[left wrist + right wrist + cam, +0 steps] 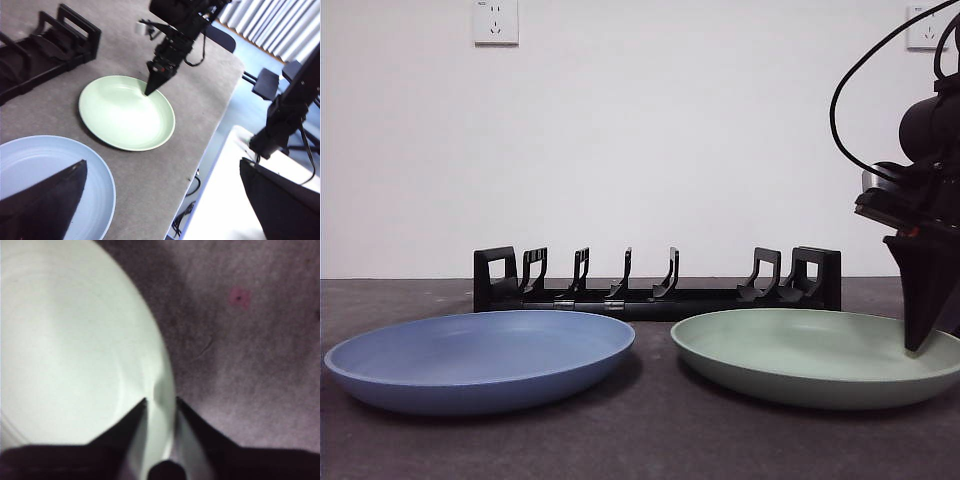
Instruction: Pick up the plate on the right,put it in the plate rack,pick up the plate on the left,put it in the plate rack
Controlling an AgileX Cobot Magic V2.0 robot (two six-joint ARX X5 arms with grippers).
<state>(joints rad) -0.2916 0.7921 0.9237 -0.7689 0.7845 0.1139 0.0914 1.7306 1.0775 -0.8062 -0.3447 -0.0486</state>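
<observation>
Now the right gripper (160,402) straddles the green plate's (800,350) rim, jaws narrow but not closed; the left gripper (165,200) hovers wide over the blue plate (470,355).

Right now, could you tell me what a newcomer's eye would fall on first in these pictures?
Two big shallow plates lie side by side on the dark table: the blue plate on the left, the green plate on the right. The right gripper straddles the green plate's outer rim, one jaw on either side. Behind both plates stands the black plate rack, nothing in it.
</observation>
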